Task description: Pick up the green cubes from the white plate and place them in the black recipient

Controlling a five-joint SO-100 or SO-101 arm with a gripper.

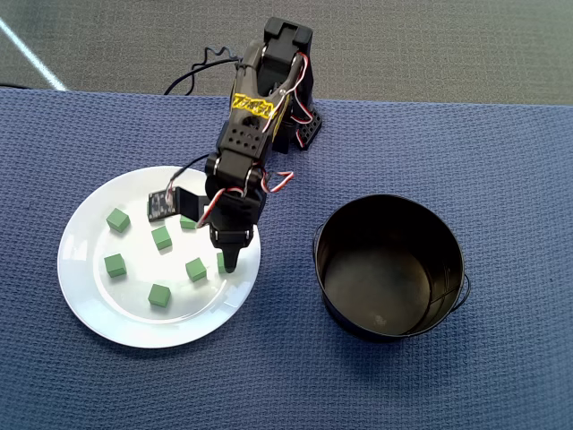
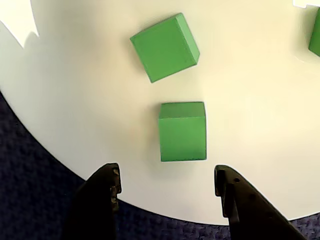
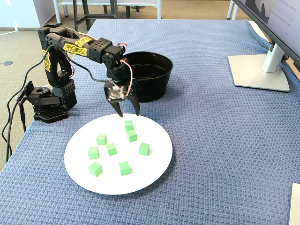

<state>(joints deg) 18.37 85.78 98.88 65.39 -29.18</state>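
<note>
In the overhead view the gripper (image 1: 229,262) hangs over the white plate (image 1: 89,305), with the black recipient (image 1: 390,267) well apart on its right. In the wrist view the fingers (image 2: 106,186) are spread, empty, and one green cube (image 2: 183,132) lies just ahead between them. In the fixed view that cube (image 3: 129,125) looks light, stiff and matte, so I would pinch its two flat side faces.

Wrist view: the jaws of the gripper (image 2: 167,192) stand apart, wider than the nearest green cube (image 2: 183,131), with bare white plate (image 2: 75,100) on both sides of it. A second cube (image 2: 165,47) lies just beyond, apart. Fixed view: the black recipient (image 3: 149,77) stands behind the arm, its mouth unobstructed.
</note>
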